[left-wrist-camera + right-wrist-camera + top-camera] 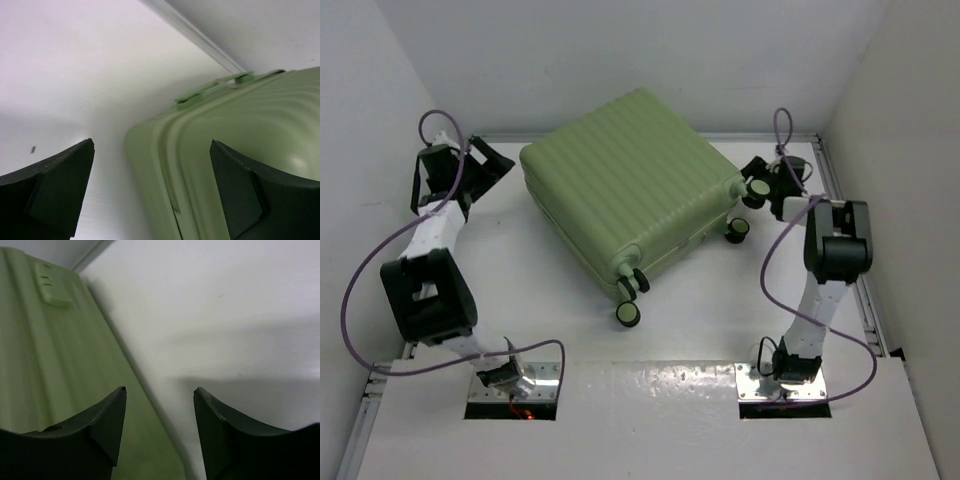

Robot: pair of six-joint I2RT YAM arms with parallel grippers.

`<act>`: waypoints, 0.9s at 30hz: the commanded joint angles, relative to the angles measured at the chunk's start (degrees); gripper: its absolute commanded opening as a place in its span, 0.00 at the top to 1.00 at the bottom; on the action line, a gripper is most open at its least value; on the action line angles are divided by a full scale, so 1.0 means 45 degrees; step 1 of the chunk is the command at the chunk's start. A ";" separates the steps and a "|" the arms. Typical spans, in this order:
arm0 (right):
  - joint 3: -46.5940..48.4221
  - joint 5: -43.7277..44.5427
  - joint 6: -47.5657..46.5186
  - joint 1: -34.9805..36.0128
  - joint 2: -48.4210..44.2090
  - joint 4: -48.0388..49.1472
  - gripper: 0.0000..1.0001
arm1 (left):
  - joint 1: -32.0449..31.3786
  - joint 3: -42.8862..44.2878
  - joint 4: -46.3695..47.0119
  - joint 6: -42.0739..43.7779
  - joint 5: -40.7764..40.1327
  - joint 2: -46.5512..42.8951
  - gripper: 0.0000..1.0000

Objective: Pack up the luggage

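Lying flat and shut in the upper centre of the overhead view, turned askew on the table [650,410]: suitcase [625,175], one, light green, ribbed hard shell. Wheels [628,314], four counted, all at the case's lower right end, two toward the frame's centre and two toward the right. Handle [215,87], one, upper right of the left wrist view. Left gripper [152,145], one, at upper left overhead, by the case's left corner, jaws spread, holding nothing. Right gripper [159,390], one, at upper right, just beside the wheeled corner, likewise spread and empty. Things to pack: none in view. Probable hazards: sliding of the case over the smooth table under a one-sided push; slipping of fingers off the hard ribbed shell while prying at the lid; catching a wheel with the nearby right gripper.
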 commanded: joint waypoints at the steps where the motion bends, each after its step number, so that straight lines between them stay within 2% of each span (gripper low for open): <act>1: -0.0437 -0.0549 -0.1659 -0.1764 -0.2945 -0.0156 0.42 | -0.0052 0.0744 -0.1453 0.1470 -0.0247 -0.2575 0.00; 4: -0.1179 -0.0958 -0.2911 -0.3444 -0.4156 -0.1172 0.42 | -0.0813 0.0081 -0.3113 0.1746 -0.0929 -0.4621 0.00; 7: -0.2467 -0.2090 -0.3498 -0.4987 -0.5640 -0.1466 0.44 | -0.1595 -0.0894 -0.4423 0.1396 -0.0678 -0.5955 0.00; 12: -0.5393 -0.4662 -0.4943 -0.5501 -0.9326 -0.2185 0.52 | -0.2142 -0.3934 -0.5343 0.0088 0.0883 -0.8393 0.00; 15: -0.6588 -0.6440 -0.5257 -0.5229 -1.1302 -0.2247 0.57 | -0.2261 -0.4859 -0.5344 0.0202 0.1003 -0.9354 0.00; 16: -0.7287 -0.6815 -0.5451 -0.5015 -1.2835 -0.2537 0.59 | -0.2377 -0.4997 -0.5460 0.0203 0.0868 -0.9841 0.00; 18: -0.7489 -0.7598 -0.5918 -0.4373 -1.4344 -0.3337 0.65 | -0.2378 -0.4999 -0.5616 0.0398 0.0730 -1.0002 0.00; 19: -0.7663 -0.8045 -0.6772 -0.4040 -1.5185 -0.5197 0.66 | -0.2243 -0.4999 -0.5618 0.0514 0.0556 -1.0118 0.00; 20: -0.7762 -0.8011 -0.7516 -0.2818 -1.5522 -0.5699 0.68 | -0.2242 -0.4999 -0.5618 0.0515 0.0554 -1.0119 0.00; 22: -0.8364 -0.7097 -0.7660 -0.1854 -1.6596 -0.6562 0.75 | -0.1892 -0.4999 -0.5735 0.0515 0.0554 -0.9672 0.00; 24: -0.8738 -0.6238 -0.7485 0.0056 -1.6756 -0.6622 0.87 | -0.1890 -0.4999 -0.5735 0.0515 0.0554 -0.9419 0.00; 25: -0.8817 -0.4764 -0.7329 0.0471 -1.6679 -0.6719 0.96 | -0.1890 -0.4999 -0.5735 0.0515 0.0554 -0.9416 0.00; 27: -0.8837 -0.3856 -0.7211 0.2167 -1.6211 -0.6701 0.99 | -0.1773 -0.4862 -0.5735 0.0515 0.0437 -0.9299 0.00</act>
